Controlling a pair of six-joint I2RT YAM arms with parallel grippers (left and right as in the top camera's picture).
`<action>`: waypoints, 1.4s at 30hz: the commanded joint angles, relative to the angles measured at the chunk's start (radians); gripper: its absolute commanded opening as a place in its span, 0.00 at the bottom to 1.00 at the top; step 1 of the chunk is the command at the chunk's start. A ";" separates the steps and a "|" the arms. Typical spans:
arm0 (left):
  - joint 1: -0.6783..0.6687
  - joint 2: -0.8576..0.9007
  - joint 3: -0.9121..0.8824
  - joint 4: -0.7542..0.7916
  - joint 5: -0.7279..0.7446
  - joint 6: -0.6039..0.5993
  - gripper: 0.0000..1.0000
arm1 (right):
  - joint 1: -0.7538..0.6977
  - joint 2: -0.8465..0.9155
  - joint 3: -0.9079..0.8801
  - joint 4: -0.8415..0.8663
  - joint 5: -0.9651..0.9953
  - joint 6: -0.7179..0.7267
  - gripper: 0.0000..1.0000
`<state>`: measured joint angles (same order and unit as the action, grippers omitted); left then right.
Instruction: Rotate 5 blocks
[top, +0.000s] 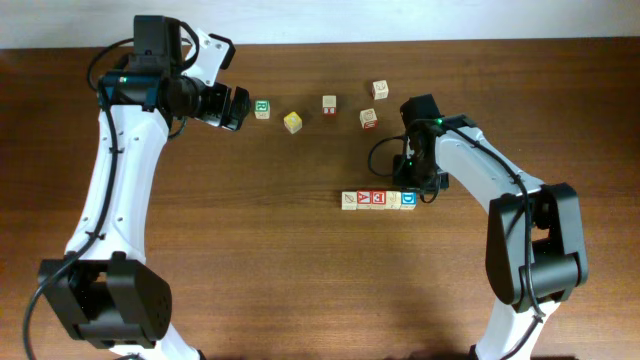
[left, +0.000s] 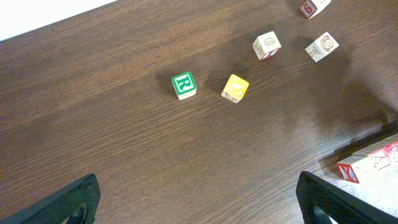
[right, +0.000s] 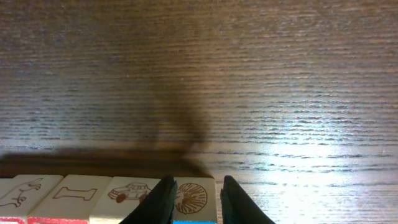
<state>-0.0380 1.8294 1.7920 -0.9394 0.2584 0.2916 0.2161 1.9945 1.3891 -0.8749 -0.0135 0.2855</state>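
Observation:
Five pale blocks lie in a row (top: 371, 200) near the table's middle. The rightmost one, the blue block (top: 408, 202), sits just in front of my right gripper's fingers. That right gripper (top: 412, 193) is partly open. In the right wrist view the blue block (right: 191, 194) shows a brown shell picture, and my right gripper (right: 198, 186) has both fingers just behind it. Beside it stand the car-picture block (right: 127, 191) and a block with an I shape (right: 73, 193). My left gripper (top: 237, 108) hangs open at the back left, holding nothing (left: 200, 205).
A green-lettered cube (top: 262, 109) (left: 183, 85) and a yellow-faced cube (top: 292, 122) (left: 235, 88) lie by the left gripper. Three more cubes lie behind the row (top: 329, 104), (top: 380, 90), (top: 369, 118). The table's back edge runs just behind them.

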 joint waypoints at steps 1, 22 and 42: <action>0.002 0.011 0.017 -0.002 0.015 -0.007 0.99 | -0.008 -0.010 -0.008 -0.007 -0.006 -0.002 0.26; 0.002 0.011 0.017 -0.002 0.015 -0.007 0.99 | -0.116 -0.010 0.039 -0.337 -0.101 -0.020 0.37; 0.002 0.011 0.017 -0.002 0.015 -0.007 0.99 | -0.077 -0.010 -0.065 -0.183 -0.134 -0.095 0.37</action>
<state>-0.0380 1.8294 1.7920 -0.9398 0.2588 0.2916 0.1329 1.9907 1.3312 -1.0504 -0.1379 0.2012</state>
